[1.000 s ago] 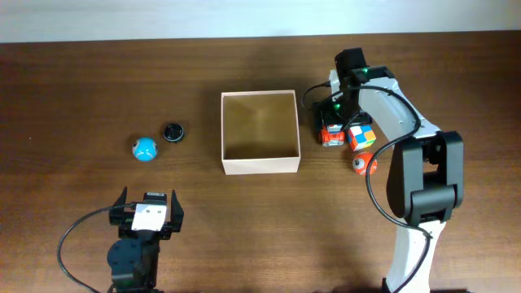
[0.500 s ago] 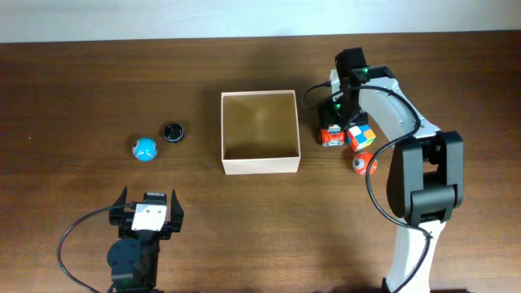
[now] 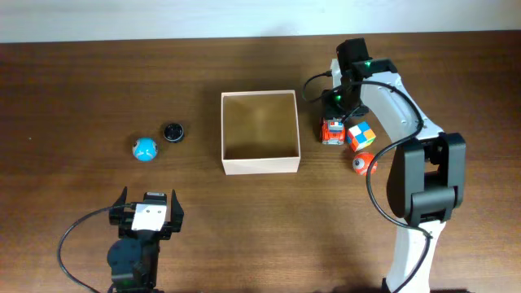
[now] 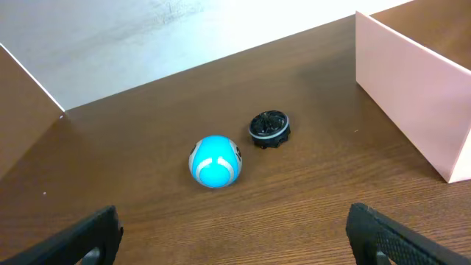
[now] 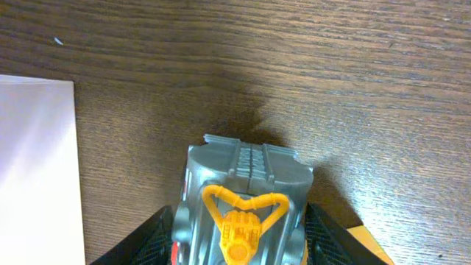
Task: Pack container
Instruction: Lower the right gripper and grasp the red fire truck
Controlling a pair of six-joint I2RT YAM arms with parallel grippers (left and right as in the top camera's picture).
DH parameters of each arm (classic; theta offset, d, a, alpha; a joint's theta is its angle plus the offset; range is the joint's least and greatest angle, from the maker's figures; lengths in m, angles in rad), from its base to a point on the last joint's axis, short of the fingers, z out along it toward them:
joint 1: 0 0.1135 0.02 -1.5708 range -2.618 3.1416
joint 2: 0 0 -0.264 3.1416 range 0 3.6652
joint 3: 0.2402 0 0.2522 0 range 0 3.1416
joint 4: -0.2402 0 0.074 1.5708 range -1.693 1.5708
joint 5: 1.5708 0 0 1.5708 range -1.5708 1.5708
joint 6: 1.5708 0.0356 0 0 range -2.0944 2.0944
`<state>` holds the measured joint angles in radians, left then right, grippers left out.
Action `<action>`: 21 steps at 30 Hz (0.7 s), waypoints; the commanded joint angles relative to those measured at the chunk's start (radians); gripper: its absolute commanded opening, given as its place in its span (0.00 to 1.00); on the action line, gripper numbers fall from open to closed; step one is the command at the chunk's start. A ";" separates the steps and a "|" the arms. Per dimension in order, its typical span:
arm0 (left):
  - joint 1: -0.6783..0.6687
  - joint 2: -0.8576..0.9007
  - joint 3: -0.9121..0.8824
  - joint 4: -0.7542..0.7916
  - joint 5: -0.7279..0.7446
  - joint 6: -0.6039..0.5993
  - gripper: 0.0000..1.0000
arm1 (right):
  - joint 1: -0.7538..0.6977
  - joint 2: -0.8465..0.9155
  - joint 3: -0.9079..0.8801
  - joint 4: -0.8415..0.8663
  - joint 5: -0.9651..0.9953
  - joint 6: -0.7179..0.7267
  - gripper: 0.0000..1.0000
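The container (image 3: 260,167) is a square cream-walled box with a brown floor at mid-table, and nothing lies inside it. Just right of it stands a grey, red and yellow toy vehicle (image 3: 332,135). My right gripper (image 3: 333,124) comes down over it. In the right wrist view both black fingers (image 5: 147,239) press against the sides of the toy vehicle (image 5: 243,191), with the container wall (image 5: 37,169) at the left. My left gripper (image 3: 147,198) rests near the front edge, wide open with nothing in it (image 4: 235,243).
A coloured puzzle cube (image 3: 361,134) touches the toy vehicle's right side, and an orange ball (image 3: 364,163) lies in front of it. Left of the container sit a blue ball (image 3: 145,149) and a small black cap (image 3: 172,132), which also show in the left wrist view as blue ball (image 4: 215,161) and cap (image 4: 269,127).
My right gripper's jaws have closed from wide apart onto the toy vehicle. The left arm has not moved.
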<state>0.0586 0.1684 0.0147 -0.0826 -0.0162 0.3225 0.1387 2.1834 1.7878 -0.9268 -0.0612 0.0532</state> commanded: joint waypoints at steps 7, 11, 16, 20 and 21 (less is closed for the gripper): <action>0.004 -0.005 -0.006 -0.001 -0.006 0.012 0.99 | 0.005 0.008 0.019 -0.008 0.013 0.061 0.52; 0.004 -0.005 -0.006 -0.001 -0.006 0.012 0.99 | 0.006 0.008 0.019 -0.010 0.013 0.068 0.53; 0.004 -0.005 -0.006 -0.001 -0.006 0.012 0.99 | 0.006 0.027 0.015 -0.019 0.013 0.068 0.53; 0.004 -0.005 -0.006 -0.001 -0.006 0.012 0.99 | 0.006 0.035 0.015 -0.026 0.013 0.068 0.53; 0.004 -0.005 -0.006 -0.001 -0.006 0.012 0.99 | 0.006 0.035 0.015 -0.026 0.013 0.068 0.53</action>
<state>0.0586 0.1684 0.0147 -0.0826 -0.0162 0.3225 0.1387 2.1929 1.7878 -0.9497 -0.0612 0.1093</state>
